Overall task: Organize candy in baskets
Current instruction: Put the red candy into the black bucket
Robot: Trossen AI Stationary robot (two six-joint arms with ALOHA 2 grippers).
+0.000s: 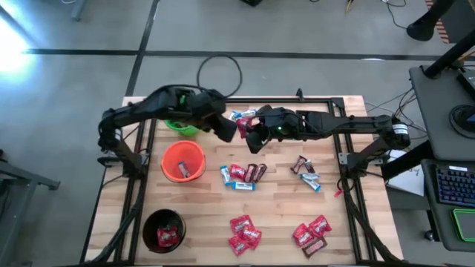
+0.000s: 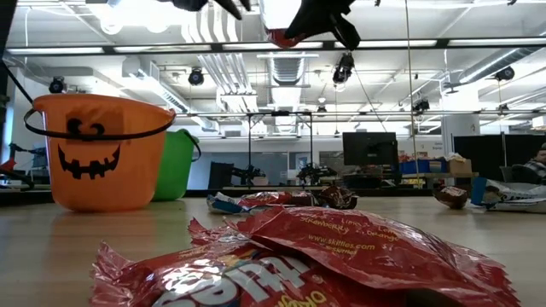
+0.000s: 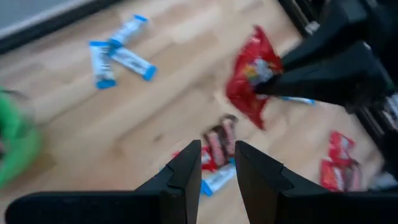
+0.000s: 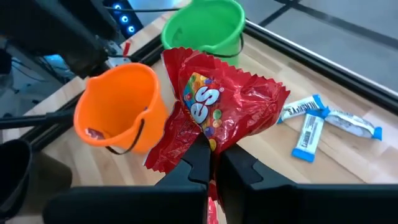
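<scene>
My right pincer (image 4: 212, 163) is clenched on a red candy pack (image 4: 214, 109) and holds it in the air above the counter (image 1: 282, 215), near the green basket (image 4: 202, 28) and the orange basket (image 4: 118, 106). My left pincer (image 3: 217, 165) hangs just beside it, fingers a little apart and holding nothing, over a cluster of red, brown and blue candy (image 1: 243, 175). The black basket (image 1: 163, 228) stands at the near left corner with red candy inside. More red candy (image 1: 243, 232) lies loose along the counter's near edge.
</scene>
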